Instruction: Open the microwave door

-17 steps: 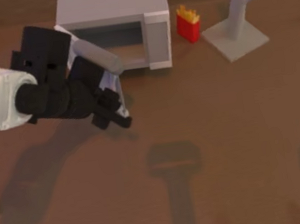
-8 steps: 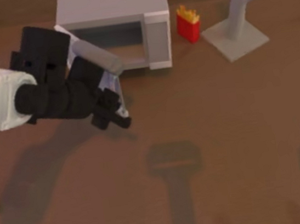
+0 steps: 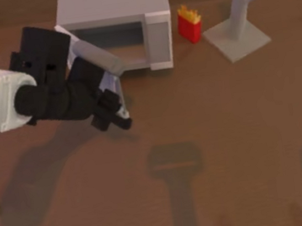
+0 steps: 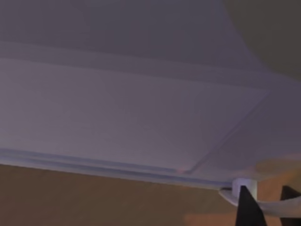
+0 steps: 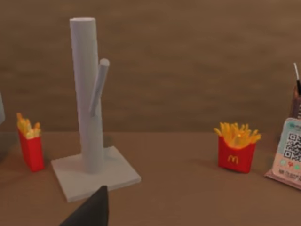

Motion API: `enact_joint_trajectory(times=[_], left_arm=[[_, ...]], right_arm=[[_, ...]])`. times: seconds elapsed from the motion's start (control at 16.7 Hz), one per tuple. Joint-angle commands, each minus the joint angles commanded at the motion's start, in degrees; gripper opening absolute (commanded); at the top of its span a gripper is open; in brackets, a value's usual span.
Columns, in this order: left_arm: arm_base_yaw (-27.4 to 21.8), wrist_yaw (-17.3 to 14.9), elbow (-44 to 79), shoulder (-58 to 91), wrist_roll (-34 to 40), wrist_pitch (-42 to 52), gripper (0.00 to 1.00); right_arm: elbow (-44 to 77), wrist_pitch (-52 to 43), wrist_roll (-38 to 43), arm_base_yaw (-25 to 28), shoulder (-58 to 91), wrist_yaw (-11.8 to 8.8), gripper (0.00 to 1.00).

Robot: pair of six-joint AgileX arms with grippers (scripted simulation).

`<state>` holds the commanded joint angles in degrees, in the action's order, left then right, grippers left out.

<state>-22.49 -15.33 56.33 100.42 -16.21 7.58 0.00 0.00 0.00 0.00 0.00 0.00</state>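
Note:
The light-grey microwave (image 3: 111, 4) stands at the back of the table, left of centre. Its cavity (image 3: 113, 37) shows. The microwave door (image 3: 99, 56) is swung out from its left hinge towards the front. My left gripper (image 3: 119, 114) is at the door's free edge, shut on the pale bar handle (image 3: 117, 89). In the left wrist view the door panel (image 4: 131, 108) fills the picture, and the handle (image 4: 268, 207) runs between my two dark fingertips (image 4: 247, 209). Of my right gripper only one dark fingertip (image 5: 94, 209) shows, in the right wrist view; it is outside the top view.
A red box of fries (image 3: 189, 23) stands just right of the microwave, and a white branched stand (image 3: 238, 34) is farther right. The right wrist view also shows the stand (image 5: 89, 117), a second fries box (image 5: 236, 146) and a QR card (image 5: 291, 153).
The left gripper, still on the handle, has shifted very slightly to the left. Nothing else has moved.

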Motion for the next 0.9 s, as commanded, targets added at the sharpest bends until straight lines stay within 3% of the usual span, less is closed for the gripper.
enact_joint_trajectory(times=[0.9], left_arm=[[2.48,-4.08,-0.64,-0.79,-5.55,1.83,0.00]], right_arm=[[0.00,0.00,0.00,0.00,0.00,0.00,1.00]])
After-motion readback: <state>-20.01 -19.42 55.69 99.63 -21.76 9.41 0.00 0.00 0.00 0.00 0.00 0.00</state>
